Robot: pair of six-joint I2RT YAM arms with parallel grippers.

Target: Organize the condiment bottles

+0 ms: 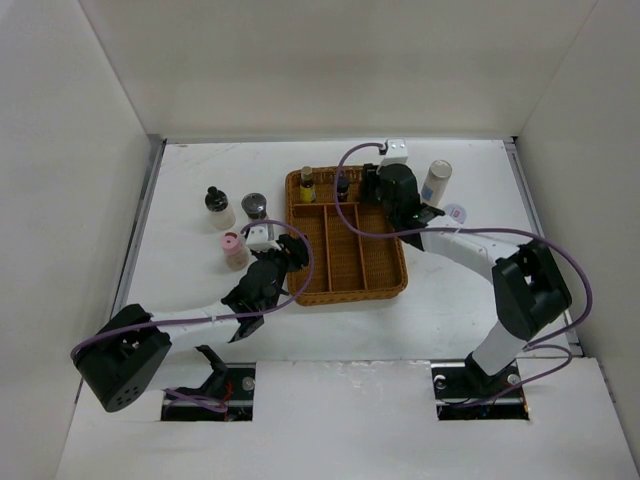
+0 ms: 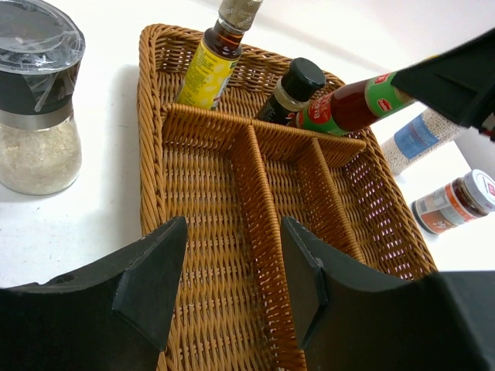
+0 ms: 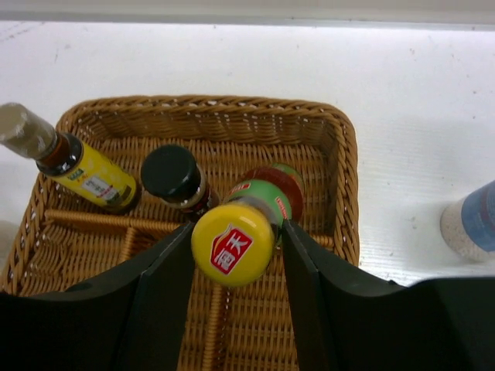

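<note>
My right gripper (image 1: 385, 190) is closing on a green, yellow-capped bottle (image 3: 232, 243), tilted with its base in the back right compartment of the wicker tray (image 1: 350, 290); it also shows in the left wrist view (image 2: 348, 104). A yellow-labelled bottle (image 1: 307, 186) and a small dark bottle (image 1: 342, 187) stand in the same back row. My left gripper (image 1: 285, 255) is open and empty over the tray's left front compartment (image 2: 201, 255). A pink-lidded jar (image 1: 233, 248), a silver-lidded glass jar (image 1: 254, 207) and a black-capped white bottle (image 1: 217, 207) stand left of the tray.
A tall white cylinder (image 1: 436, 182) and a small white-lidded jar (image 1: 456, 213) stand on the table right of the tray. White walls close the table on the left, back and right. The tray's three long front compartments hold nothing.
</note>
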